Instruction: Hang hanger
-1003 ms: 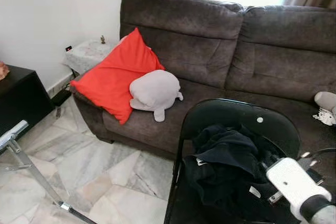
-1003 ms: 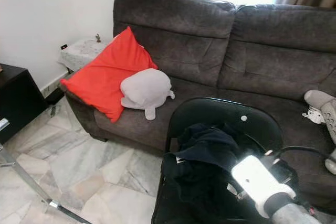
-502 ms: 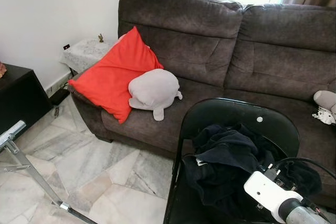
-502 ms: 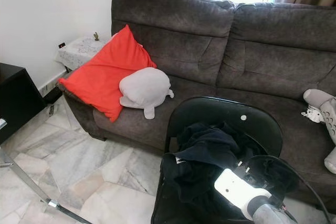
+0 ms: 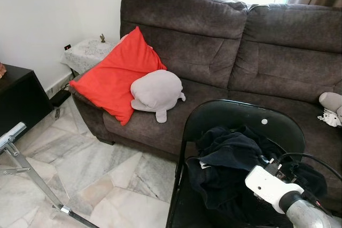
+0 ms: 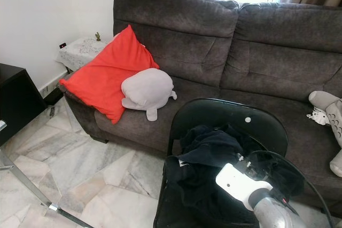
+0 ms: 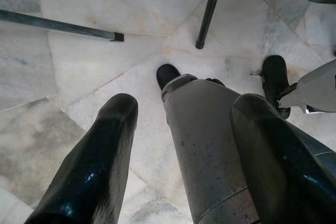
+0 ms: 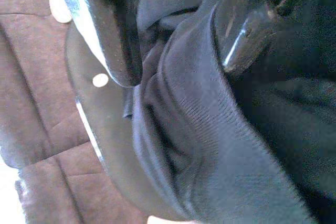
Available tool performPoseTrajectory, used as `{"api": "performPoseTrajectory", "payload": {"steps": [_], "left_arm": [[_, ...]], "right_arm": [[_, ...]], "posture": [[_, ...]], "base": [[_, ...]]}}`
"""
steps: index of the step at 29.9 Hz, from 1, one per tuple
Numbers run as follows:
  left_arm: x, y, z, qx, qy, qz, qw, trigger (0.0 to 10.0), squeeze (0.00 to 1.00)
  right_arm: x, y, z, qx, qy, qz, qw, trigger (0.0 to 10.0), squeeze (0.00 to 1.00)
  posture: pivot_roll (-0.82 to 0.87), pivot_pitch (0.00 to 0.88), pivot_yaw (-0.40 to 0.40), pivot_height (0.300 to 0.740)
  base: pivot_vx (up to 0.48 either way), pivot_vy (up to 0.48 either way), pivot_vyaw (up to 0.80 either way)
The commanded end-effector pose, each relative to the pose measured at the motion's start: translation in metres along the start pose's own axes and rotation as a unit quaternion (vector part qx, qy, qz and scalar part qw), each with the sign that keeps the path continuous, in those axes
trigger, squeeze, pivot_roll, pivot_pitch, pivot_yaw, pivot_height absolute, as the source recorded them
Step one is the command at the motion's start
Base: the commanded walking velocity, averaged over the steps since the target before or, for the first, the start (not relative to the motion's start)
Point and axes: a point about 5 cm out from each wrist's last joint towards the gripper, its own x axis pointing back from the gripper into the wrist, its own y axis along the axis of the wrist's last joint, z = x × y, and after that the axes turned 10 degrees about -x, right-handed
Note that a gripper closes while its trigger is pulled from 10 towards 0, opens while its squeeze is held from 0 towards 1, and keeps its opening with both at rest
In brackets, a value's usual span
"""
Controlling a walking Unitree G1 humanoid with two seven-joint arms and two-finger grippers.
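Right gripper (image 8: 173, 40) reaching into the dark garment (image 5: 235, 158) heaped on the black chair (image 5: 243, 116) — an early, pick-up stage of hanging.

In the right wrist view the two black fingers (image 8: 105, 30) stand apart with folds of the garment bulging between them, not yet clamped; no hanger can be made out, so it is hidden or elsewhere. The next move likely calls for closing on the cloth and lifting it clear of the chair back. The left gripper (image 7: 184, 150) hangs idle over the marble floor (image 7: 79, 72), fingers spread — nothing held.

Crumpled dark garment (image 5: 231, 158) heaped on the black chair (image 5: 235, 115) seat
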Motion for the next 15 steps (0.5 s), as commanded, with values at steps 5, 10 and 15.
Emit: {"api": "performPoseTrajectory", "payload": {"steps": [5,10,15], "left_arm": [[0.001,-0.008,-0.002,-0.002,-0.003,0.017,1.0,10.0,0.0],[0.001,-0.008,-0.002,-0.003,-0.004,0.017,1.0,10.0,0.0],[0.001,-0.008,-0.002,-0.002,-0.005,0.017,1.0,10.0,0.0]], "right_arm": [[-0.002,0.006,-0.006,0.01,-0.025,-0.024,0.999,10.0,0.0],[-0.005,0.006,-0.003,0.013,-0.017,-0.028,0.999,10.0,0.0],[-0.009,-0.001,0.005,0.034,0.007,-0.016,0.999,10.0,0.0]], "posture": [[-0.13,0.032,0.019,0.74],[-0.13,0.034,0.019,0.74],[-0.12,0.035,0.018,0.74]], "base": [[0.0,0.0,0.0],[0.0,0.0,0.0],[0.0,0.0,0.0]]}}
